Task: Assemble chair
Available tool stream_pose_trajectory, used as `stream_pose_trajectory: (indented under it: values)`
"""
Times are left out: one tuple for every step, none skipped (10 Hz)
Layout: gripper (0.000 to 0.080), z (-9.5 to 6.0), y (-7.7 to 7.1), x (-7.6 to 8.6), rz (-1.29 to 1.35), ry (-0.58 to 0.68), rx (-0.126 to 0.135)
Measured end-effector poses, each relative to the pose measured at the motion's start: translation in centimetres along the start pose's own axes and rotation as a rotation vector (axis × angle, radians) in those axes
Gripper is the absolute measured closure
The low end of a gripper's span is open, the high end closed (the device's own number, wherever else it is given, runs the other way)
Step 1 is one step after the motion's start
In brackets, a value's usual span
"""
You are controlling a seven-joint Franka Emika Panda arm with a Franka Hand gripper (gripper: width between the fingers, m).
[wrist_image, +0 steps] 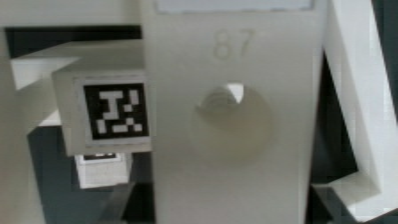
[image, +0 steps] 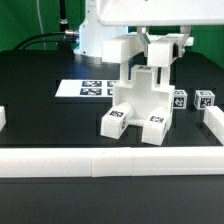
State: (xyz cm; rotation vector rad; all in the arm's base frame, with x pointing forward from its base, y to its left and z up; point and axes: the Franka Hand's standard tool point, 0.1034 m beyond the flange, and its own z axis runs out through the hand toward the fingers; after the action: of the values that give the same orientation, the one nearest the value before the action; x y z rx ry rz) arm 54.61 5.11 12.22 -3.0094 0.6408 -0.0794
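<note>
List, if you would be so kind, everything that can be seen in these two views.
chair: one partly joined assembly, white, tagged, table centre.
small blocks: two, white, tagged, beside the chair on the exterior view's right.
marker board: one, white, behind the chair toward the exterior view's left.
border rail: one, white, along the near table edge.
table: one, black, under everything.
cables: black, count unclear, far back on the exterior view's left.
arm: one, white, above the chair.
gripper: one, at the chair's upright part; holding it.
</note>
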Motion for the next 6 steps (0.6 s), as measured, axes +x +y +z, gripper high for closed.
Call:
stream_pose_trajectory:
  values:
    - [0.0515, 0.0, 0.0, 0.0, 0.004, 0.0, 0.0]
    - [0.0515, -0.02, -0.02, 0.02, 0.005, 0.001, 0.001]
    - [0.0515, -0.05, -0.05, 0.06, 0.004, 0.001, 0.001]
    - [0.0515, -0.05, -0.05, 0.06, 0.004, 0.001, 0.001]
    - [0.0515, -0.05, -0.05, 0.06, 0.004, 0.001, 0.001]
    - [0.0515, -0.04, -0.04, 0.05, 0.004, 0.001, 0.001]
